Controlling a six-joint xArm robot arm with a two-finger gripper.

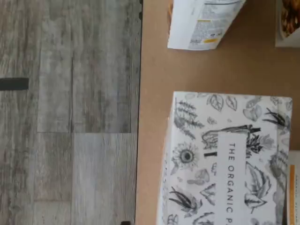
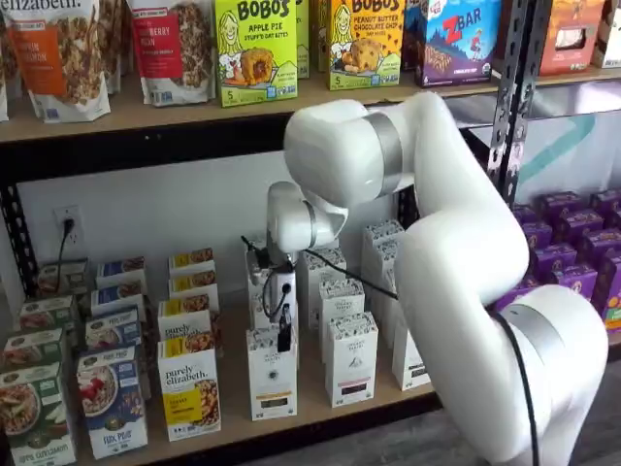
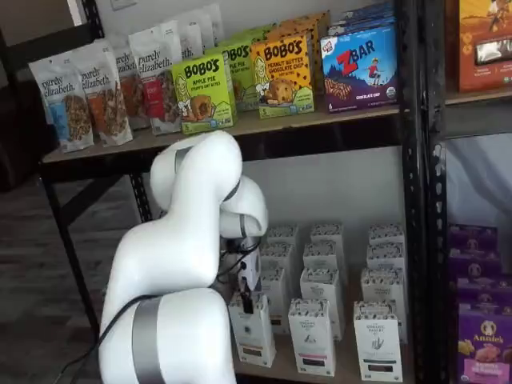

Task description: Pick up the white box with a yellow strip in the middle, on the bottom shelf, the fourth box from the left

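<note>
The white box (image 2: pixel 272 374) stands upright at the front edge of the bottom shelf (image 2: pixel 320 408), with a yellow-orange band low on its face above dark print and a grey leaf pattern on its top. In the other shelf view the same box (image 3: pixel 253 330) stands at the front of the row, just beside a like white carton (image 3: pixel 311 336) with a dark band. To its other side stands a yellow granola box (image 2: pixel 189 383), close but apart.

The gripper (image 2: pixel 283 335) hangs straight down above the white box, at the end of the big white arm (image 2: pixel 437 243) that reaches across the rack. Only a narrow black tip shows below the white body in both shelf views (image 3: pixel 248 302), so the fingers cannot be made out singly there (they look like one dark piece); the jaws are spread as wide as they go, and they hold nothing. The tip is just above the top of the box, and whether it touches I cannot tell.

The wrist view looks down on the leaf-patterned top of a carton (image 1: pixel 225 159) printed with "THE ORGANIC", standing on the light-brown shelf board (image 1: pixel 154 70), with the grey plank floor (image 1: pixel 70 117) past the board's dark edge. A white granola box stands further along the board.
</note>
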